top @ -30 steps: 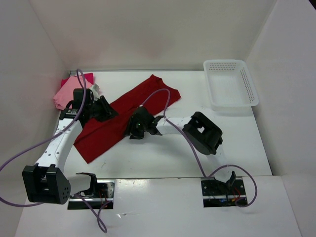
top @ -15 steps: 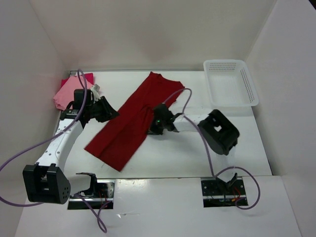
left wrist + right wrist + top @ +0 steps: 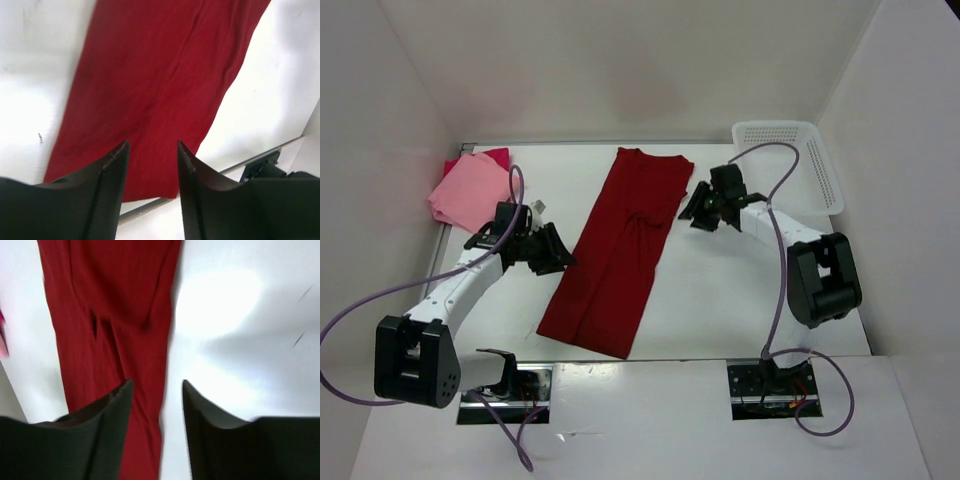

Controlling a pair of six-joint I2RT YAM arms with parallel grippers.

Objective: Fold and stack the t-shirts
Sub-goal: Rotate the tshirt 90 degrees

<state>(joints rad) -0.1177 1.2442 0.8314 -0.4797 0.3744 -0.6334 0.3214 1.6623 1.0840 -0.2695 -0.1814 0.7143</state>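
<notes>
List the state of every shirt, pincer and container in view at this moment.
Red shirt: lying flat in a long strip, creased, held by nothing.
Light pink shirt: lying on the magenta one, far left corner.
Magenta shirt: mostly covered, edges showing.
Left pincer: open, empty, at the red shirt's left edge.
Right pincer: open, empty, by its right edge.
Basket: upright, nothing visible inside.
</notes>
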